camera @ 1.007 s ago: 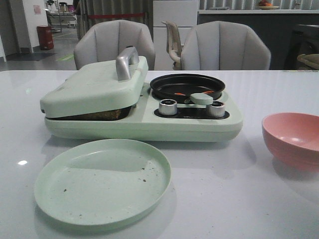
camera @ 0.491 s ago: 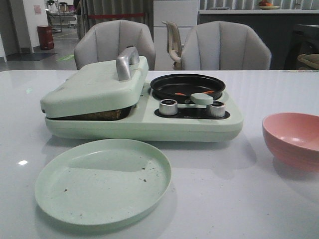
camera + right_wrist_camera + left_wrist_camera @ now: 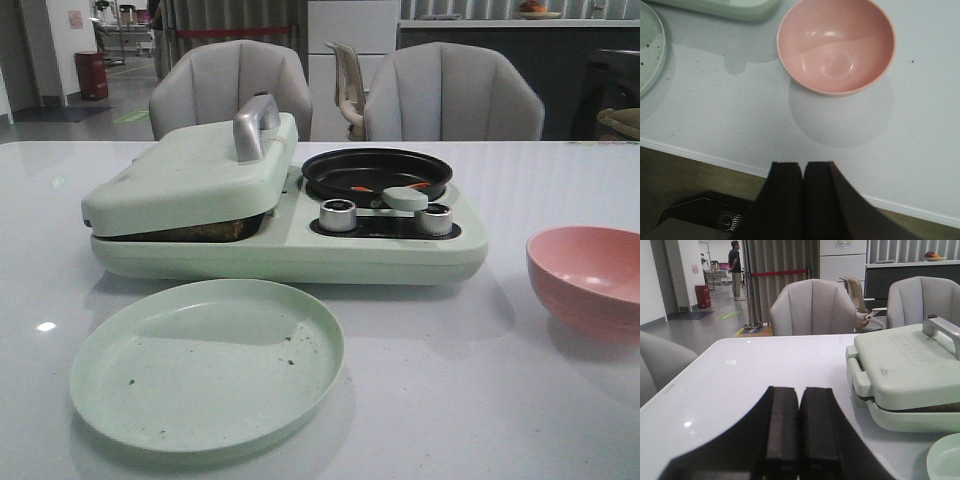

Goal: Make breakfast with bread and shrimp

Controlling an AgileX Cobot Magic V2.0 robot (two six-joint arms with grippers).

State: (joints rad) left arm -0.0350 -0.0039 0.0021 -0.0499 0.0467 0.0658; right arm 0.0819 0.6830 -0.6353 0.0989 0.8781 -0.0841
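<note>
The bread (image 3: pixel 205 230) shows only as a brown edge in the gap under the shut lid (image 3: pixel 190 175) of the green breakfast maker; the rest is hidden. Small orange shrimp (image 3: pixel 360 188) lie in the black pan (image 3: pixel 376 170) on the maker's right half. Neither gripper appears in the front view. My left gripper (image 3: pixel 799 390) is shut and empty above the table, to the left of the maker (image 3: pixel 905 370). My right gripper (image 3: pixel 802 165) is shut and empty over the table's front edge, short of the pink bowl (image 3: pixel 836 45).
A pale green plate (image 3: pixel 207 362) with a few crumbs lies in front of the maker. The empty pink bowl (image 3: pixel 588 280) stands at the right. Two knobs (image 3: pixel 338 214) and a lever sit on the maker's front. Grey chairs (image 3: pixel 450 95) stand behind the table.
</note>
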